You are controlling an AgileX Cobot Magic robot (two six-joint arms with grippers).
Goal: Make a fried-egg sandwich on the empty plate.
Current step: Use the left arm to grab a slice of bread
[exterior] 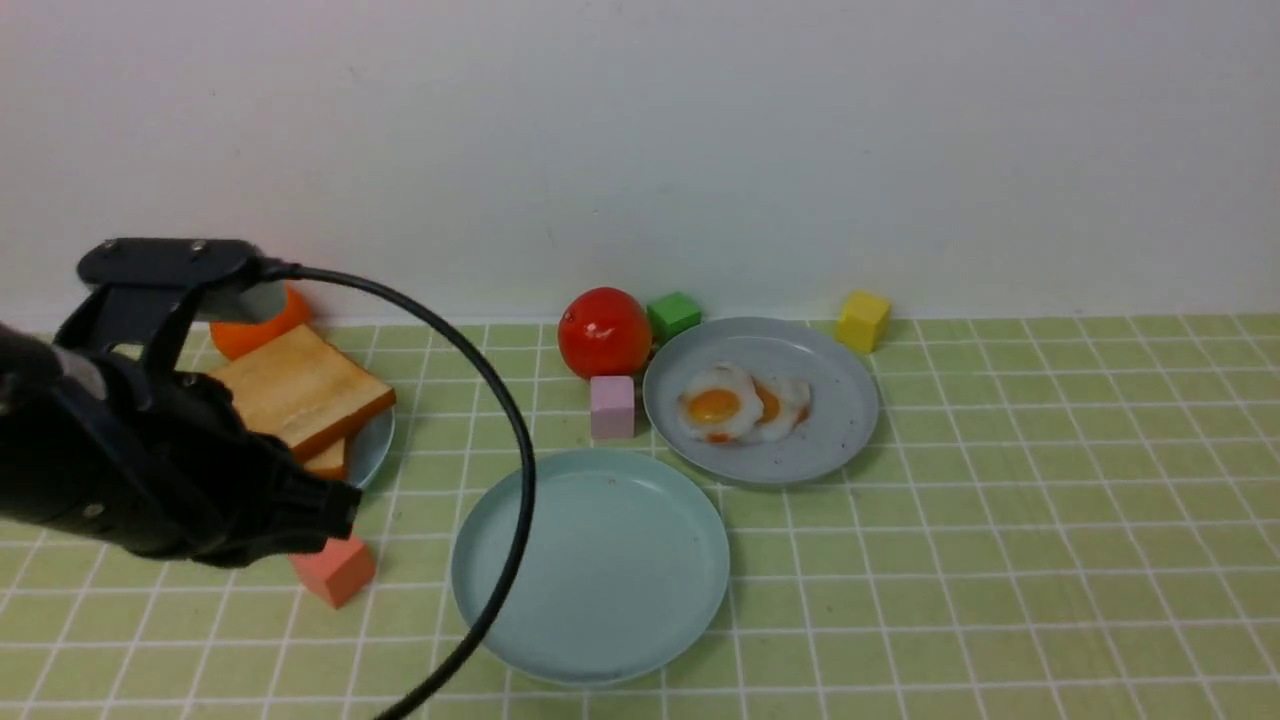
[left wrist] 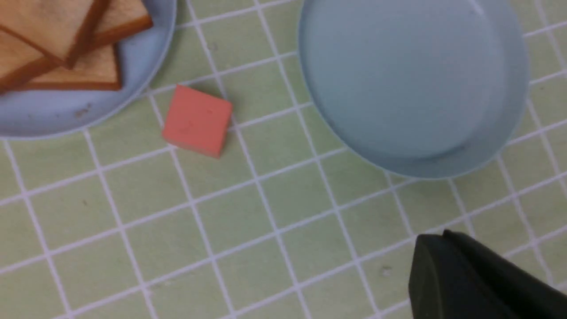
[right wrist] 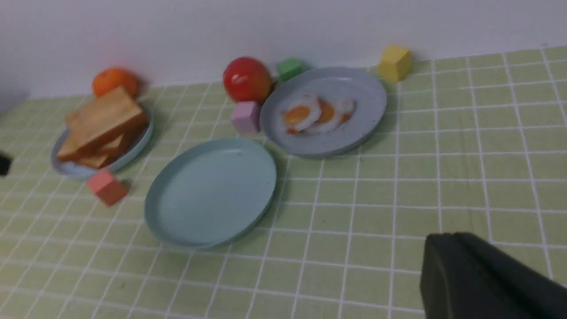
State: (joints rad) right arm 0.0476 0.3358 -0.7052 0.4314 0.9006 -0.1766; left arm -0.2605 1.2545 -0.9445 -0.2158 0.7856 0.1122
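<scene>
A salmon cube [exterior: 335, 570] sat near the left edge of the empty plate [exterior: 600, 570], with a pink cube [exterior: 612, 405] and a tomato [exterior: 604, 332] behind it. Toast slices [exterior: 300, 390] were stacked on a grey plate [exterior: 378, 445] to the left; two fried eggs [exterior: 740, 403] lay on a second grey plate [exterior: 835, 440] behind-right. From the front, the left arm's cable [exterior: 528, 480] crossed the empty plate's left rim. That plate lay flat at centre, rim up; round, it showed no long axis. The left gripper [left wrist: 434, 257] and right gripper [right wrist: 443, 252] were both closed, empty.

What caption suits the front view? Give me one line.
Empty plate at centre, toast stacked left, fried eggs behind right, left arm beside the toast.
</scene>
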